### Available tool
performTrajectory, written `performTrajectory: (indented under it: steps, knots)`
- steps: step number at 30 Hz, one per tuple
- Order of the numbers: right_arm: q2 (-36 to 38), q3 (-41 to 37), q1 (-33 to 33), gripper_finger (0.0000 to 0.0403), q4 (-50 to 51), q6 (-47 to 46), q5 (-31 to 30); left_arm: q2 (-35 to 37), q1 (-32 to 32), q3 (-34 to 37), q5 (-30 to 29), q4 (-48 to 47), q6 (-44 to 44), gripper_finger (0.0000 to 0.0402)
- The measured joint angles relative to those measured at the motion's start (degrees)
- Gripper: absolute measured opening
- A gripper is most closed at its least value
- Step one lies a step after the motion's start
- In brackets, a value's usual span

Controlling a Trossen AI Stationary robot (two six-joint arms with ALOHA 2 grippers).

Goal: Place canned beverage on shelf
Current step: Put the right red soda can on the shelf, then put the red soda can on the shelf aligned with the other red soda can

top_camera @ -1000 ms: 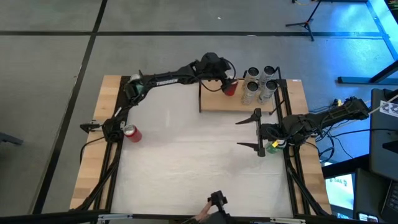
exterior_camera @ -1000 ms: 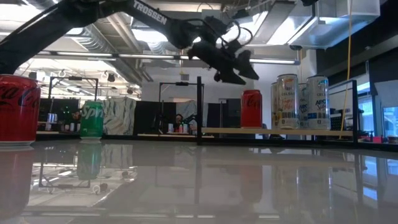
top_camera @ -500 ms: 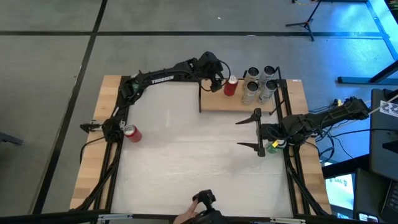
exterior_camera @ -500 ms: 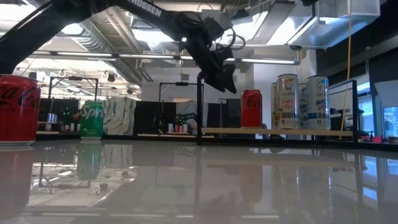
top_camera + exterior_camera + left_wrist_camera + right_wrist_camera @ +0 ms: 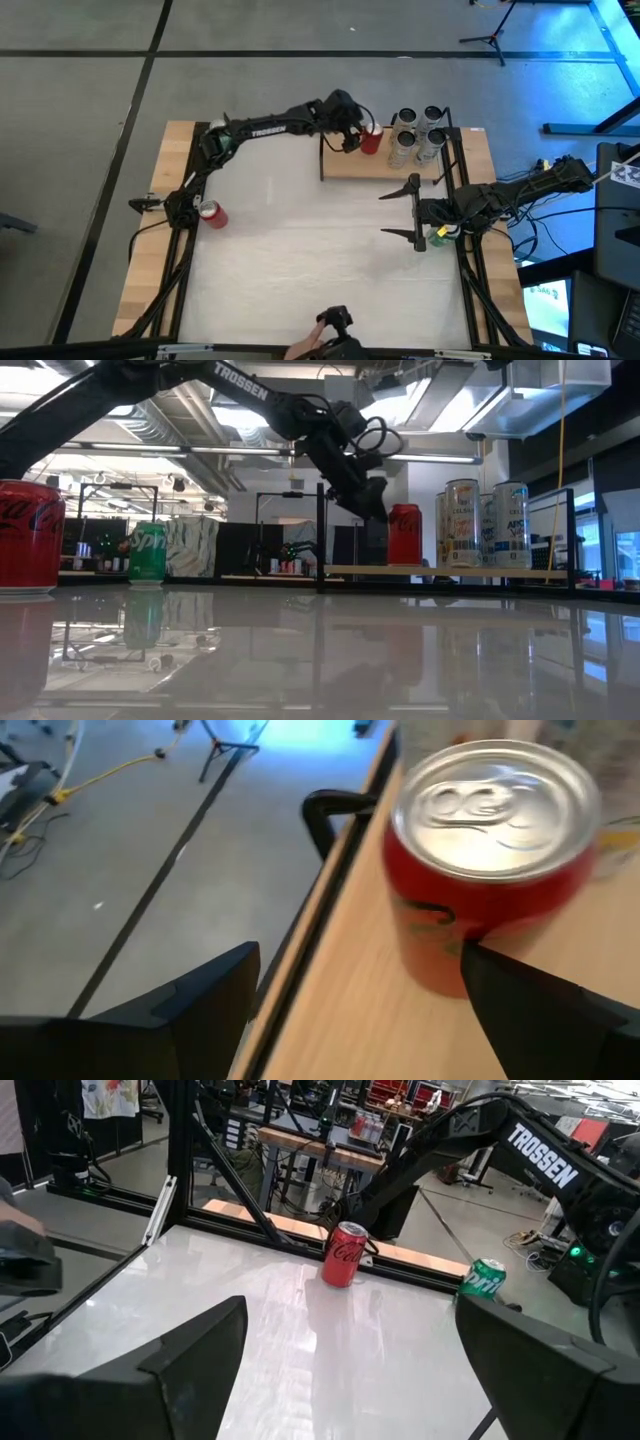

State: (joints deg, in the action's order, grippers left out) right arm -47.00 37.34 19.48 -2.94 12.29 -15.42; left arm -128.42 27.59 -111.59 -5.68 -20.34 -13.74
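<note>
White and glossy, the bench (image 5: 300, 240) is carrying a pale wooden shelf (image 5: 345, 165) at its far side, framed by thin black uprights. A red can (image 5: 371, 139) is standing upright on the shelf's left part, with a cluster of silver cans (image 5: 418, 133) just beside it to the right.

The left arm is reaching long and nearly straight across the far edge of the bench, its wrist bending down toward the shelf. The left gripper (image 5: 352, 140) is hanging just beside the red can (image 5: 490, 860), jaws standing wide apart and gripping nothing; one finger (image 5: 540, 1005) seems to be right against the can's upper side, though real contact is hard to judge.

The right arm is held raised at the bench's right edge, the right gripper (image 5: 412, 212) pointing inward with jaws spread wide and empty.

Another red can (image 5: 211, 213) is standing near the left edge, and a green can (image 5: 147, 552) sits well apart from the shelf.
</note>
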Motion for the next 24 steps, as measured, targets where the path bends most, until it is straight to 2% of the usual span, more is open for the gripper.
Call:
performTrajectory:
  steps: [6,17,24]
  knots:
    - [0.0,0.0,-0.01,0.0353,-0.17,0.0,-0.02,0.0,-0.8,0.0,0.86,2.59,-0.05,0.0343]
    - [0.0,0.0,0.0,0.0353,0.0,0.0,-0.02,0.77,-2.27,0.0,0.68,0.57,-0.05,0.0343]
    - [0.0,0.0,0.0,0.0353,0.13,0.0,-0.02,8.72,-4.36,-0.01,0.86,-7.33,-0.37,0.0343]
